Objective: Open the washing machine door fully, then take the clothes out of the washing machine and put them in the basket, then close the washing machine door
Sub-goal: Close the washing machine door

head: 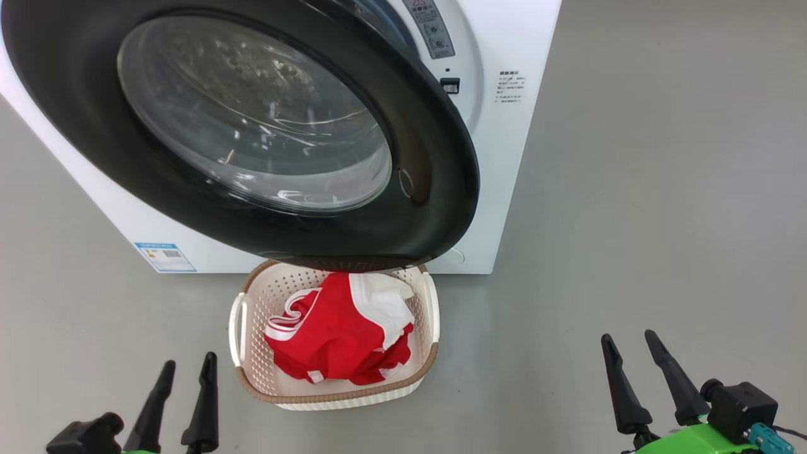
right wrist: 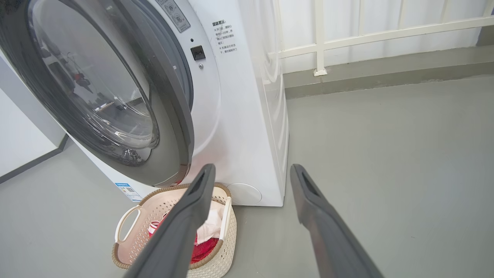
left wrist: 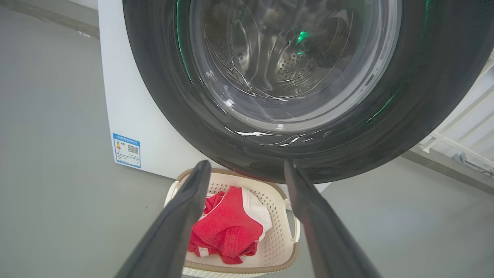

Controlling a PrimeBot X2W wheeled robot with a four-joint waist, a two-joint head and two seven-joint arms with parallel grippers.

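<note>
Finding bright red, white-panelled fabric clothes [head: 334, 340] lying heaped in the cream perforated plastic basket [head: 268, 296], under the round black-rimmed glass door [head: 435, 189] hanging ajar. Glimpsing the perforated steel drum [left wrist: 293, 65] through the glass in the left wrist view, and catching the gap to the white boxy washing machine [right wrist: 247, 127] in the right wrist view. Holding left gripper [head: 189, 360] and right gripper [head: 628, 335] fingers spread, gripping nothing.

Your right gripper [right wrist: 251, 168] hung over the grey floor [right wrist: 386, 154], jaws wide with nothing between them. You had the washing machine door [right wrist: 175, 127] standing partly out from the white washing machine [right wrist: 247, 127], its lower edge above the basket [right wrist: 229, 239], which sat on the floor close against the machine's front. Red and white clothes [right wrist: 204, 249] lay inside the basket. A white railing [right wrist: 347, 34] ran along the wall behind.
</note>
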